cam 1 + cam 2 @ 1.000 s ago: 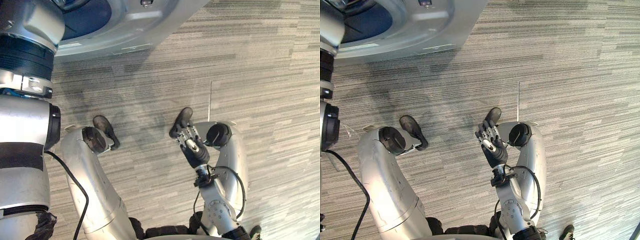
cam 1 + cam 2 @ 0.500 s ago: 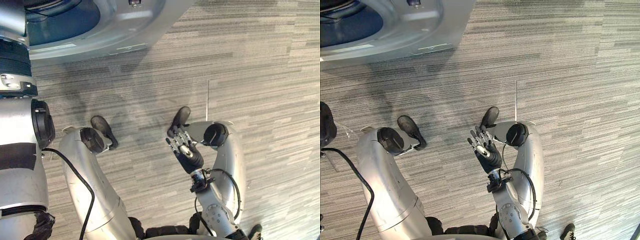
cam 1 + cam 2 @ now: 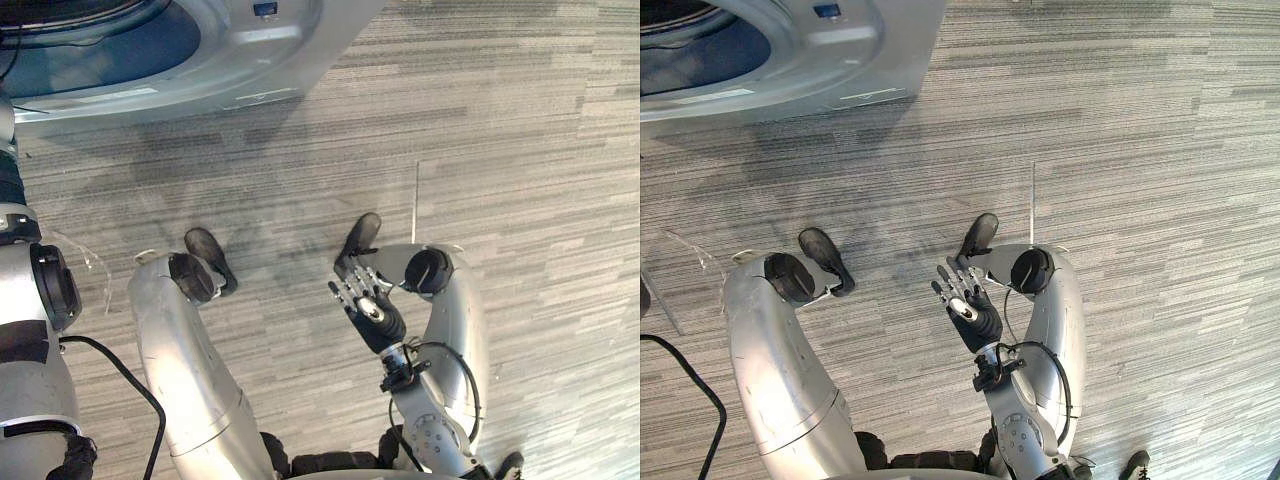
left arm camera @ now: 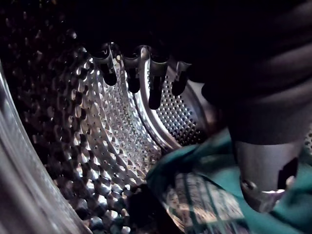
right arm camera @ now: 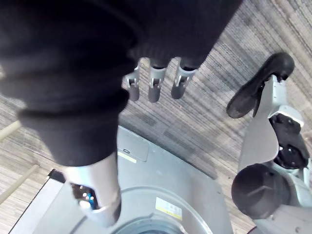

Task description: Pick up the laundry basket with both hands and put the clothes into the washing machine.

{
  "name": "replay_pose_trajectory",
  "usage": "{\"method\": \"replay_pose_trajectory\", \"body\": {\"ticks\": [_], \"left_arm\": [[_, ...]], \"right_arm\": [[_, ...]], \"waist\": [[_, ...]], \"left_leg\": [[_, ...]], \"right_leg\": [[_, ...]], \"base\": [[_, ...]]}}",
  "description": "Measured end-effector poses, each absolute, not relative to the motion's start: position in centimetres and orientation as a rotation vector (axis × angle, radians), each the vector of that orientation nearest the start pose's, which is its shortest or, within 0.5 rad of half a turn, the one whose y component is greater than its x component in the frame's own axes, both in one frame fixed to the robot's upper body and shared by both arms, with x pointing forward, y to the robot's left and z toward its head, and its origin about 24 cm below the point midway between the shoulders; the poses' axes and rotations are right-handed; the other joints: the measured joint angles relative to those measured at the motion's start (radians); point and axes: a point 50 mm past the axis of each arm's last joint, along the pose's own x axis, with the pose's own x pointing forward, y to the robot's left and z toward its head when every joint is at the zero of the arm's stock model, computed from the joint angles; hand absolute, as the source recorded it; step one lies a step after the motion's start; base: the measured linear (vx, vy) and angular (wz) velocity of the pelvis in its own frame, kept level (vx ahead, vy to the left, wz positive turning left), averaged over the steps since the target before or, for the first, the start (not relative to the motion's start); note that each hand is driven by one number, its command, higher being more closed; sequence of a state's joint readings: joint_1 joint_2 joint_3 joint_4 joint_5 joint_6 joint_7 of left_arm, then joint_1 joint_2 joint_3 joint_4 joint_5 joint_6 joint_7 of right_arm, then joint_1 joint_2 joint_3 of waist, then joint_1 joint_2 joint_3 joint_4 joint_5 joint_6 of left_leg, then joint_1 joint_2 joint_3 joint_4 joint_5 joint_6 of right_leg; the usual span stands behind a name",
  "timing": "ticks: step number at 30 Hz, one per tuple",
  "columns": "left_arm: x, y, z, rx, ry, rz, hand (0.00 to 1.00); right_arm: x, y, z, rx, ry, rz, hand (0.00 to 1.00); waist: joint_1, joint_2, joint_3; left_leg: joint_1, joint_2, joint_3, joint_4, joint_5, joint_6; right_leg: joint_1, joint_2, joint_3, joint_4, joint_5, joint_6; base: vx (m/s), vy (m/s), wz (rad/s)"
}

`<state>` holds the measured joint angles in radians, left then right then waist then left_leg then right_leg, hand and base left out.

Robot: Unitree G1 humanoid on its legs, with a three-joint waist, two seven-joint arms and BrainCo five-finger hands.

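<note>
Nearest, in the eye views: right hand [image 3: 367,306], out in front over the carpet floor [image 3: 520,150] and clear of it. Faces palm up, fingers [image 3: 345,290] spread wide and straight. Holds nothing, touches nothing. Same read from the right wrist view: straight row of fingers, thumb [image 5: 97,190] well apart from them, nothing between. Looks past them at the floor and the grey front of the washing machine [image 5: 161,195].

Further out, upper left of the eye views: pale grey machine front with its round opening [image 3: 110,45], dark blue inside. Stands on the same carpet. Left arm up along the left edge of the left eye view, toward that opening.

Deepest, in the left wrist view: left hand [image 4: 265,156] inside the drum [image 4: 97,126], shiny perforated metal all round. Fingers hang loose and nearly straight in a row, dark tips apart from the thumb, wrapped round nothing. So wide, not gripping.

Clothes in the drum, past the hand: teal cloth [image 4: 209,156] bunched against the drum wall, checked cloth [image 4: 204,204] touching it on the near side. Thumb overlaps the teal cloth in that view; cannot tell whether in contact or just in front of it.
</note>
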<state>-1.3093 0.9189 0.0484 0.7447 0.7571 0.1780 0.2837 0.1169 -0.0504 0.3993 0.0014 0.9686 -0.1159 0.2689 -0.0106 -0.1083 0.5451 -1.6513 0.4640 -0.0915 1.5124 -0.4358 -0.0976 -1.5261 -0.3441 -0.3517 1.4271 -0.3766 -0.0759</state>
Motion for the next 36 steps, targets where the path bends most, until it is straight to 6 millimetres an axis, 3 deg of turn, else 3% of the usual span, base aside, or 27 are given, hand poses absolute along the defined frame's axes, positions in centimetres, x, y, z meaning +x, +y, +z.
{"method": "replay_pose_trajectory", "body": {"ticks": [5,8,10,14,19,25,29,30,33,34,36], "left_arm": [[30.7,34.0,41.3,1.201,-0.47,1.129,0.0],[29.9,33.5,42.1,0.924,-0.611,1.126,0.0],[29.1,32.8,42.7,0.628,-0.756,1.089,0.0],[27.7,31.4,43.4,0.202,-0.991,0.971,0.0],[26.2,30.0,40.8,0.163,-1.11,0.955,0.0],[26.6,28.7,32.5,0.191,-0.972,0.915,0.0],[25.5,26.7,25.0,0.306,-0.812,0.943,0.0],[25.0,26.2,24.1,0.316,-0.797,0.948,0.0],[23.5,24.5,18.8,0.412,-0.637,0.932,0.0],[23.0,23.8,16.9,0.444,-0.572,0.906,0.0],[22.3,23.2,14.7,0.483,-0.492,0.875,0.0]], "right_arm": [[21.1,-6.8,2.8,0.945,0.056,0.494,0.0],[21.1,-6.8,2.8,0.938,0.051,0.494,0.0],[21.1,-6.8,2.8,0.937,0.051,0.489,0.0],[21.7,-6.8,2.8,0.929,0.052,0.485,0.0],[23.0,-7.9,2.8,0.919,0.027,0.426,0.0],[24.6,-9.4,2.6,0.896,0.018,0.334,0.0],[25.4,-10.6,1.9,0.866,0.024,0.27,0.0],[25.5,-10.8,1.7,0.864,0.03,0.256,0.0],[25.3,-11.3,0.0,0.821,0.098,0.194,0.0],[25.2,-11.5,-0.9,0.802,0.133,0.173,0.0],[25.4,-11.4,-2.0,0.765,0.189,0.156,0.0]], "waist": [[0.001,0.0,0.0],[-0.001,0.0,0.0],[0.0,0.0,0.0],[-0.001,0.0,0.0],[0.0,0.001,-0.002],[0.003,0.009,-0.007],[0.02,0.021,-0.012],[0.025,0.024,-0.013],[0.046,0.055,-0.031],[0.057,0.078,-0.043],[0.063,0.101,-0.056]], "left_leg": [[0.0,-0.001,0.001,-0.004,0.003,-0.002],[0.002,-0.011,0.004,-0.016,0.011,-0.005],[0.011,-0.014,0.015,-0.037,0.021,-0.006],[0.047,-0.027,0.02,-0.077,0.044,-0.013],[0.141,-0.029,0.041,-0.159,0.071,-0.02],[0.286,-0.034,0.072,-0.276,0.102,-0.039],[0.401,-0.039,0.105,-0.342,0.108,-0.05],[0.419,-0.041,0.108,-0.351,0.11,-0.052],[0.512,-0.05,0.119,-0.398,0.117,-0.06],[0.549,-0.057,0.12,-0.413,0.117,-0.06],[0.606,-0.072,0.125,-0.447,0.119,-0.061]], "right_leg": [[-0.001,0.0,-0.001,0.0,0.0,0.0],[-0.002,-0.002,0.0,-0.007,0.0,0.0],[-0.001,-0.006,0.001,-0.017,0.001,-0.003],[0.033,-0.007,-0.011,-0.043,0.005,-0.009],[0.124,-0.004,-0.032,-0.107,0.011,-0.018],[0.25,0.01,-0.054,-0.198,0.019,-0.024],[0.337,0.013,-0.054,-0.237,0.018,-0.022],[0.35,0.013,-0.053,-0.242,0.017,-0.021],[0.438,0.012,-0.056,-0.27,0.007,-0.003],[0.475,0.011,-0.059,-0.28,0.002,0.005],[0.532,0.005,-0.064,-0.302,-0.006,0.021]], "base": [[0.04,-0.015,0.01],[0.05,-0.015,0.06],[0.05,-0.023,0.1],[0.05,-0.031,0.1],[0.04,-0.032,0.14],[0.04,-0.009,0.08],[0.03,-0.014,0.07],[0.01,-0.024,0.13],[-0.01,-0.037,0.19],[-0.04,-0.047,0.29],[-0.04,-0.036,0.29]]}}
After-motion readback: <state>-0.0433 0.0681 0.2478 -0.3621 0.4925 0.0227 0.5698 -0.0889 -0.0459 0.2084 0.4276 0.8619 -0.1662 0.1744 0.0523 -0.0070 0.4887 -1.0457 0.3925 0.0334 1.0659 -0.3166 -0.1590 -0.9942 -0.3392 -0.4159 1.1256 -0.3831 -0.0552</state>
